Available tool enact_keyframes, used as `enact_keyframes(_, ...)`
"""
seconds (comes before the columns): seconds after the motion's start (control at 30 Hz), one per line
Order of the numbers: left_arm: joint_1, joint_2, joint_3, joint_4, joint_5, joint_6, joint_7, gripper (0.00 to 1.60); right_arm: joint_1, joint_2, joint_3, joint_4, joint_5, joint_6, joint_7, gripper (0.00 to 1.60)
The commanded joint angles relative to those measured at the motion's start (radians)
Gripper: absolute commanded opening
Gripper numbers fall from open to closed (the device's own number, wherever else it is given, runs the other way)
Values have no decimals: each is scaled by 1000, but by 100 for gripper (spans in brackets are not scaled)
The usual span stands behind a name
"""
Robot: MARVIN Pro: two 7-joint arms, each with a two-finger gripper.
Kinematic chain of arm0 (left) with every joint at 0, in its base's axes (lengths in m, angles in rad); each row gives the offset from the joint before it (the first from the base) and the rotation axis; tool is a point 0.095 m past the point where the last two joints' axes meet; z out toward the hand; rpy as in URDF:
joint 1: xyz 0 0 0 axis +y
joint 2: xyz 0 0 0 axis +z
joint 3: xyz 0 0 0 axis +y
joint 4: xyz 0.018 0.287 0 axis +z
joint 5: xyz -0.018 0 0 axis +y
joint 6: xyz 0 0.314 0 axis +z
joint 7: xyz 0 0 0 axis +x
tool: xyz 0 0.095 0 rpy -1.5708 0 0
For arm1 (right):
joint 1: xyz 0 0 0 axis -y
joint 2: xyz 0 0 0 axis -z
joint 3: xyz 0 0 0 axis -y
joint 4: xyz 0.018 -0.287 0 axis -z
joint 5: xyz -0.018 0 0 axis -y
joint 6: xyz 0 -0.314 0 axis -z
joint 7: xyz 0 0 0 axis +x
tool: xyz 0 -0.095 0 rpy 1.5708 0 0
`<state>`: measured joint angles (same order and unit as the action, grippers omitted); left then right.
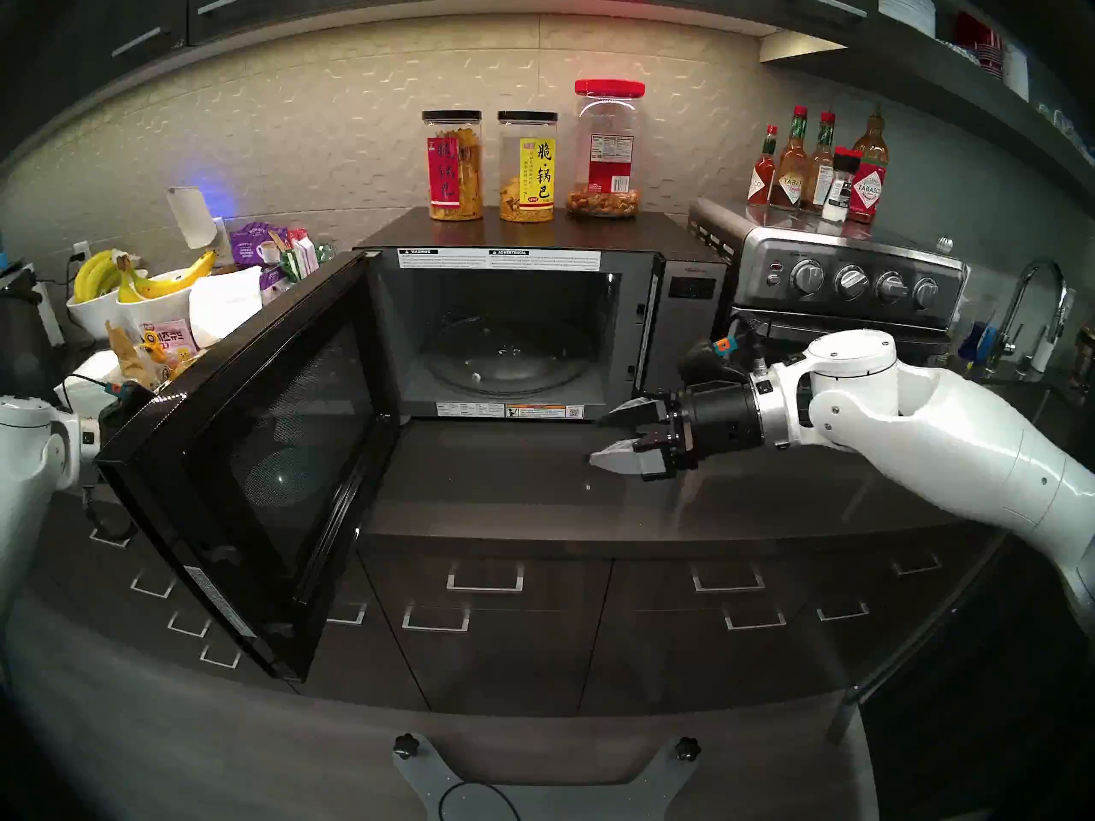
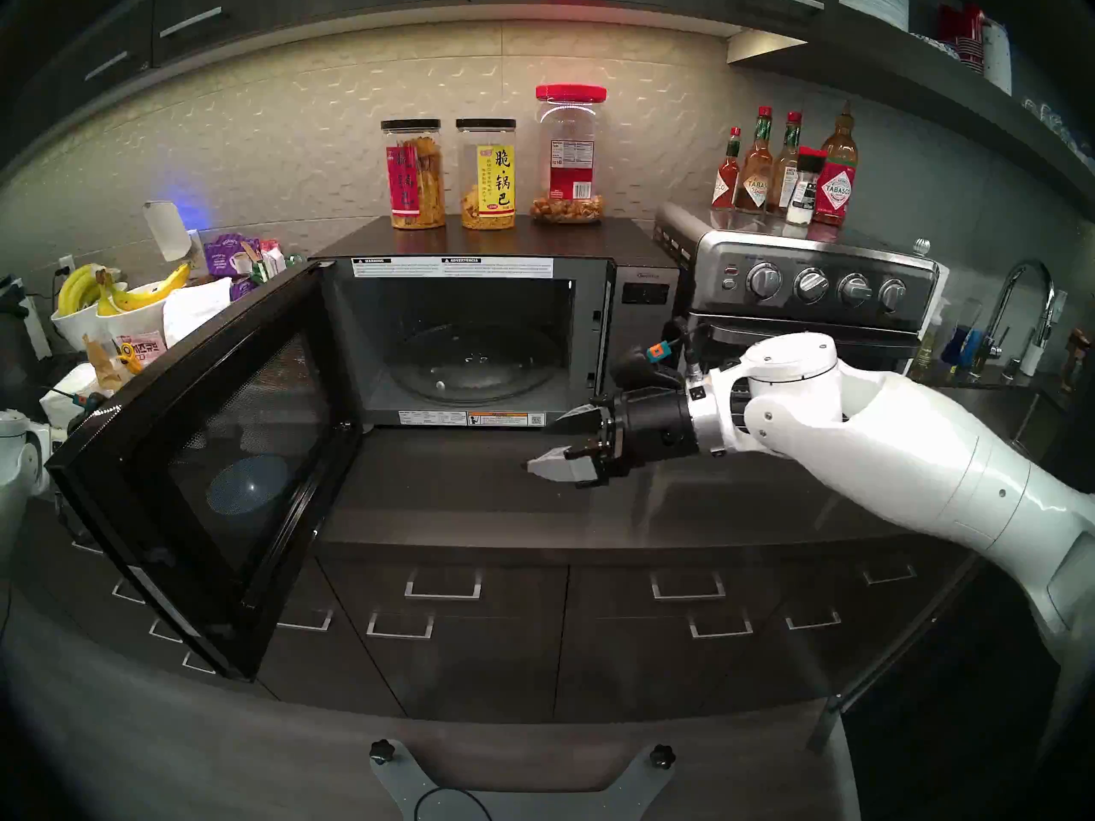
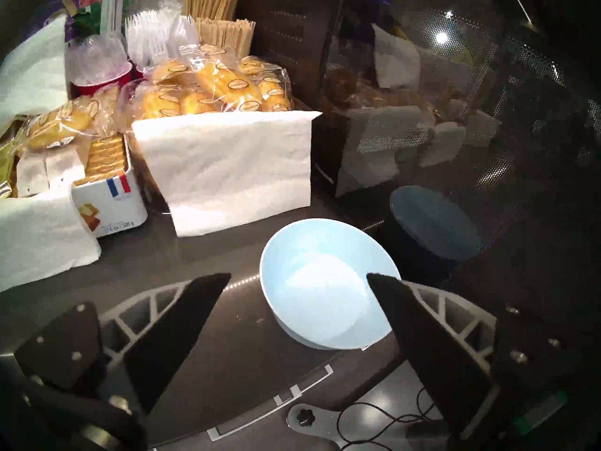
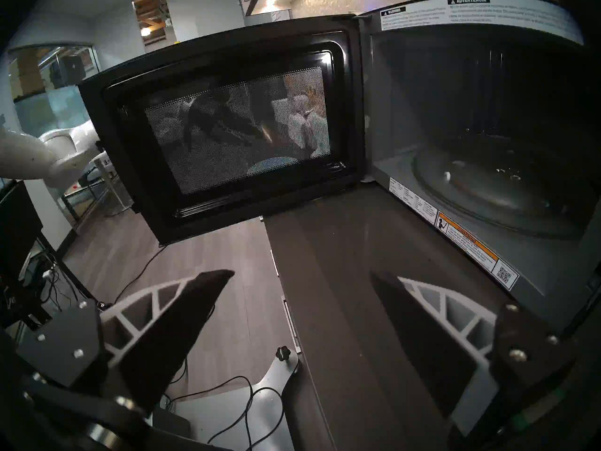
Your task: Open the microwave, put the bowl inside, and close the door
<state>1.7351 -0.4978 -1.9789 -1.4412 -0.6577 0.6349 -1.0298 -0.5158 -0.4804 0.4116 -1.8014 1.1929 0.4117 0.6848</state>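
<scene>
Though near bowl (image 3: 325, 284), fingers (image 3: 182, 326) wide, empty

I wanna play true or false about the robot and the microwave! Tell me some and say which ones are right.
1. The microwave door is open. True.
2. The blue bowl is inside the microwave. False: it sits on the counter behind the open door.
3. The right gripper holds the bowl. False: it is open and empty.
4. Three jars stand on top of the microwave. True.
5. The left gripper is open near the bowl. True.
</scene>
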Motion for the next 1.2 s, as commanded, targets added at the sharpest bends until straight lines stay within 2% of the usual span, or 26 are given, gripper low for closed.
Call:
enact_keyframes(0.0,-72,24,27,24,-12,4,12,160,13,-3,15,-2,5,-6,-2,160)
enact_keyframes(0.8,-215,46,208,102,-14,35,8,160,13,-3,14,-2,5,-6,-1,160)
enact_keyframes(1.17,-289,57,293,113,7,103,39,160,13,-3,14,-2,5,-6,-1,160)
